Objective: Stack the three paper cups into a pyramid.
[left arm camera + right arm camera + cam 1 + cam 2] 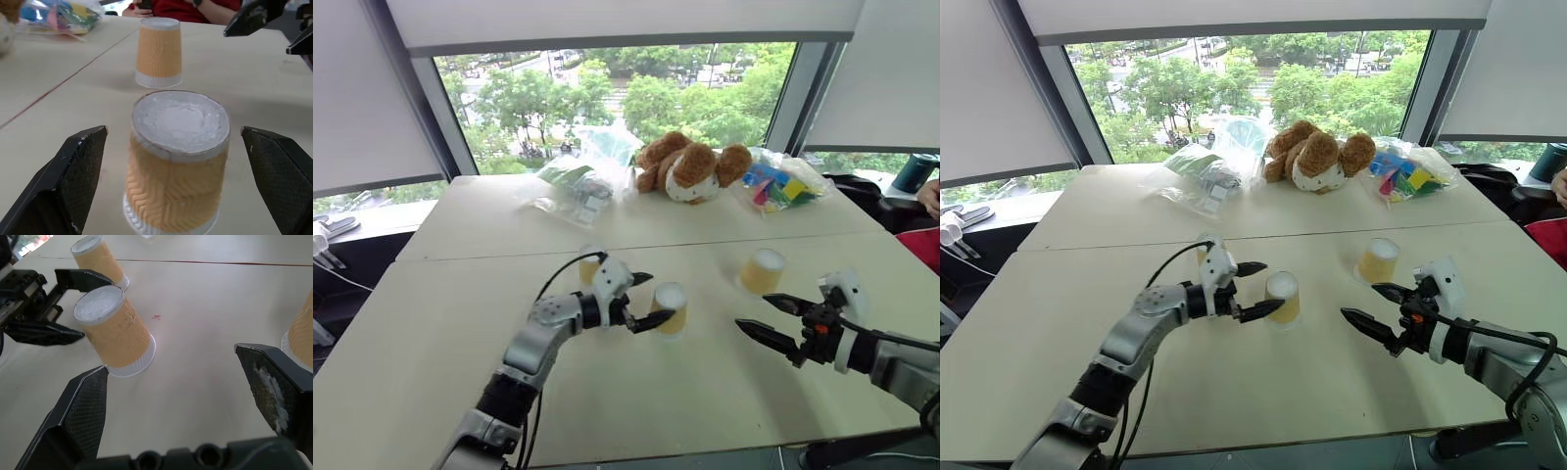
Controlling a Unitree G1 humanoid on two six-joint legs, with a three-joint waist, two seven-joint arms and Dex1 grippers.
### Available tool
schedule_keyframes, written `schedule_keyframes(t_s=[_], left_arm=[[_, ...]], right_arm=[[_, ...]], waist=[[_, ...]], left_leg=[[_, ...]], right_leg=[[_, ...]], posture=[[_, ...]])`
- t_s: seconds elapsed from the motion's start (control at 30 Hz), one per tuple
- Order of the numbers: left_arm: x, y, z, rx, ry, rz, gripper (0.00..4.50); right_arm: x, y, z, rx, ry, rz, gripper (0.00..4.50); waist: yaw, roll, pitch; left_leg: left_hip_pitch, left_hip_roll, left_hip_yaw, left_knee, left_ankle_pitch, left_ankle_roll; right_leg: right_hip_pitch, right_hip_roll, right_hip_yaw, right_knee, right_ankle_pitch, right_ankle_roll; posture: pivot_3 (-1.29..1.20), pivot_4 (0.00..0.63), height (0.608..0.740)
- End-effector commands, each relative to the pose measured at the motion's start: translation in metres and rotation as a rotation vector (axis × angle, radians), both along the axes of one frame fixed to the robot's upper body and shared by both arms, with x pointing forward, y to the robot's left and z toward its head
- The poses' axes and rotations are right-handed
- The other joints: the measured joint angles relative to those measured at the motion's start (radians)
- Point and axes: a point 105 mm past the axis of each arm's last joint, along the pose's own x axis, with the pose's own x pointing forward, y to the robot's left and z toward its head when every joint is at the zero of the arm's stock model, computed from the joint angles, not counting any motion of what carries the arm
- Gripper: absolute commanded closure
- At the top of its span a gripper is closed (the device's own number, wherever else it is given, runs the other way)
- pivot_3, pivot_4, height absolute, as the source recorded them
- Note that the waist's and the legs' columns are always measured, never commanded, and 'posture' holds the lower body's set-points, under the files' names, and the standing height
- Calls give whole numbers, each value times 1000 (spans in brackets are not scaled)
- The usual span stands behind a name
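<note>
Three tan paper cups (115, 333) upside down on beige tabletop (636, 392); left end effector (643, 300) spread around middle cup, right end effector (771, 318) spread, level.

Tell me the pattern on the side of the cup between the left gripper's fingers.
Yellow-tan zigzag ridges on the cup; clearest in left wrist view.

Third paper cup (589, 269) mostly hidden behind left pincer (643, 300).

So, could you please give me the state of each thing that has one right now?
left end effector: open, fingers either side of the middle cup
right end effector: open, empty
middle cup: upside down, on table
right cup: upside down, unstacked
left cup: upside down, unstacked
</note>
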Motion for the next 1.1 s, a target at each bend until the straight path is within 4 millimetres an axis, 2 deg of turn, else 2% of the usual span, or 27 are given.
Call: schedule_keyframes(t_s=[0.03, 0.2, 0.4, 0.6, 0.87, 1.03, 1.1], left_arm=[[-5, 26, 32, -80, -79, 104, 35], [3, 74, 50, -89, -128, 378, 35], [22, 108, 29, -51, -95, 566, 35], [42, 102, 19, -53, -101, 564, 35], [64, 78, 6, -44, -78, 471, 35], [77, 76, 1, -33, -63, 481, 35], [80, 77, 3, -41, -69, 488, 551]], right_arm=[[-3, 3, 12, -16, -53, 21, 0], [-1, 4, 17, 19, -69, 22, 0], [2, 10, 21, 26, -74, 49, 0], [4, 13, 19, 26, -74, 54, 0], [3, 14, 19, 23, -76, 49, 0], [0, 13, 20, 21, -82, 38, 0], [-1, 12, 20, 21, -82, 35, 0]], waist=[[1, 0, 0], [6, 0, 0], [3, 0, 0], [7, -1, 0], [2, -1, 0], [3, -2, 0], [2, -2, 0]], left_leg=[[0, 0, 0, 0, 0, 0], [0, 0, -1, 1, 0, 0], [0, -1, 0, 1, 0, 0], [0, -1, -1, 1, 0, 0], [0, -1, -1, 1, 0, 0], [0, -1, 0, 1, 0, 0], [0, -1, 0, 1, 0, 0]], right_leg=[[0, 0, 0, 0, 0, 0], [0, 0, 0, 0, 0, 0], [1, 0, 0, 0, 0, 0], [1, -1, 0, 0, 0, 0], [1, -1, 0, 0, 0, 0], [1, -1, 0, 1, 0, 0], [1, -1, 0, 1, 0, 0]], posture=[[0, 150, 740], [0, 150, 740], [0, 150, 740], [0, 150, 740], [0, 150, 740], [0, 150, 740], [0, 150, 740]])
